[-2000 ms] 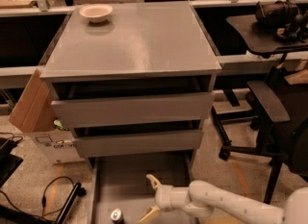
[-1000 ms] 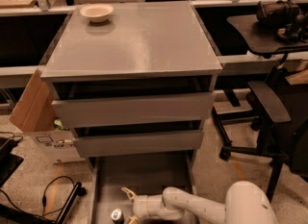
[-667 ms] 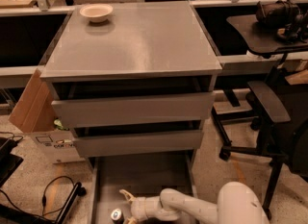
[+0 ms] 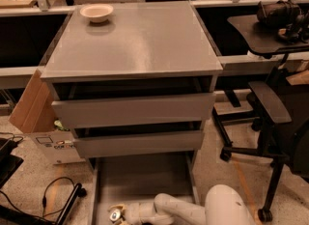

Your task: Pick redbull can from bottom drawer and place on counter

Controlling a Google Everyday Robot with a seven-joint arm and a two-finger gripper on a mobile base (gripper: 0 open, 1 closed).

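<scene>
The redbull can [image 4: 115, 215] stands in the bottom drawer [image 4: 145, 175], near its front left; only its shiny silver top shows, at the lower edge of the camera view. My gripper [image 4: 119, 215] is low inside the drawer, right at the can, with the white arm [image 4: 169, 208] reaching in from the lower right. The counter [image 4: 140, 40] is the grey top of the cabinet above, with a cream bowl [image 4: 96, 12] at its back left corner.
Two partly open grey drawers [image 4: 133, 110] sit above the wide-open one. A cardboard box [image 4: 34, 105] leans at the cabinet's left, with black cables [image 4: 53, 197] on the floor. A black office chair [image 4: 270, 108] stands to the right.
My gripper has moved down and left, from above the drawer's right side to the can. The can has stayed in place.
</scene>
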